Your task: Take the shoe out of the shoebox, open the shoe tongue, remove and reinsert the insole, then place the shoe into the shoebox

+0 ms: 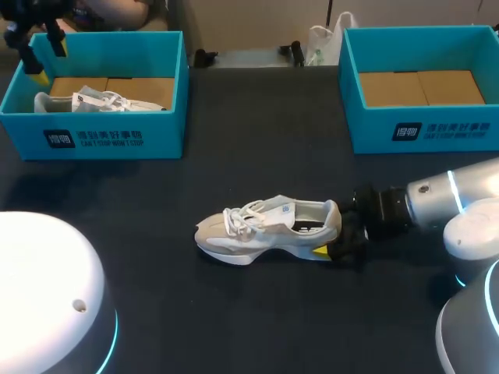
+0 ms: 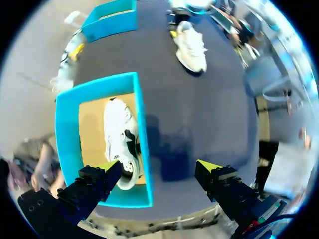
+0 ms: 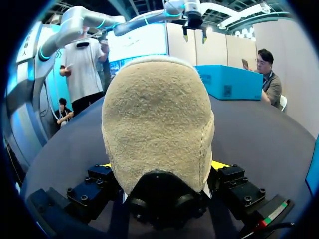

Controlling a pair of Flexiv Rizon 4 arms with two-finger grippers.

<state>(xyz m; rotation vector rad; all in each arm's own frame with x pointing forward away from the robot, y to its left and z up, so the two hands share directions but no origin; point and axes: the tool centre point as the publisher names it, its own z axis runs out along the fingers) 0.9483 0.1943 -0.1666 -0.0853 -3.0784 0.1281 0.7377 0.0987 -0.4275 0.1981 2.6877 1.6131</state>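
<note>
A white and beige shoe (image 1: 265, 231) lies upright on the dark table, toe to the left. My right gripper (image 1: 334, 235) is at its heel. In the right wrist view the beige heel (image 3: 157, 124) fills the space between the yellow-tipped fingers (image 3: 219, 165), which press on it from both sides, so my right gripper (image 3: 162, 169) is shut on it. My left gripper (image 1: 47, 62) hangs open and empty over the left blue shoebox (image 1: 93, 140). That box holds a second white shoe (image 2: 119, 139), just ahead of my left gripper (image 2: 158, 167).
A second blue shoebox (image 1: 425, 132) stands at the back right with only its cardboard floor showing. The left shoebox (image 2: 142, 124) is at the back left. Both arm bases sit at the near corners of the table.
</note>
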